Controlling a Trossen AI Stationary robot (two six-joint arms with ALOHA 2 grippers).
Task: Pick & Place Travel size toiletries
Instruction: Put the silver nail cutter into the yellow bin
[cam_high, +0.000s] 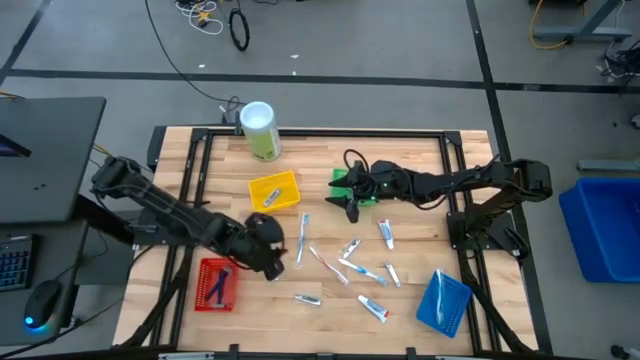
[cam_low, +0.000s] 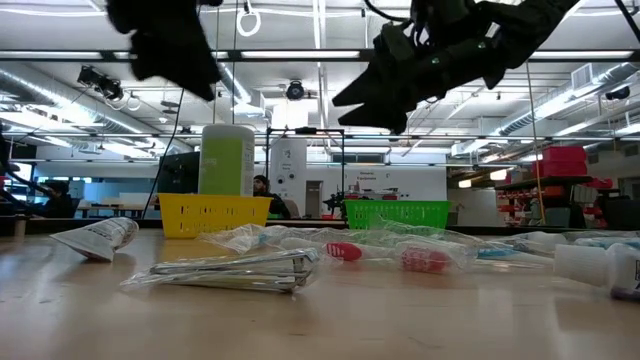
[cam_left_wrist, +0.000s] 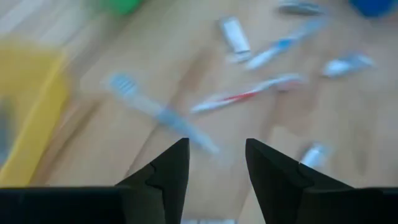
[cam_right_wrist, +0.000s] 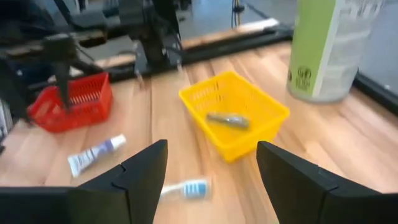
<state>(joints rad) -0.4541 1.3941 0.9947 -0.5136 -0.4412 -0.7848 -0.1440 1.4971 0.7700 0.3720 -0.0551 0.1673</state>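
The left tool (cam_high: 272, 250) hangs low left of centre in the high view with its fingers spread and nothing between them, just right of the red basket (cam_high: 215, 284), which holds dark blue sticks. The right tool (cam_high: 352, 203) sits near the frame's centre, fingers spread wide and empty, beside the green basket (cam_high: 345, 180). Between and below the two tools the travel size toiletries (cam_high: 350, 268) lie scattered loose on the desk (cam_high: 420, 170): white tubes, slim toothbrushes, one blue-headed toothbrush (cam_left_wrist: 158, 113) just ahead of the left tool. The yellow basket (cam_right_wrist: 235, 112) holds one small dark item and stands above the left tool, close to the green canister (cam_high: 261, 131) at the desk's upper edge. The blue basket (cam_high: 443, 302) lies at lower right, near the desk's corner. Bare wood is open along the upper right and lower left of the desk.
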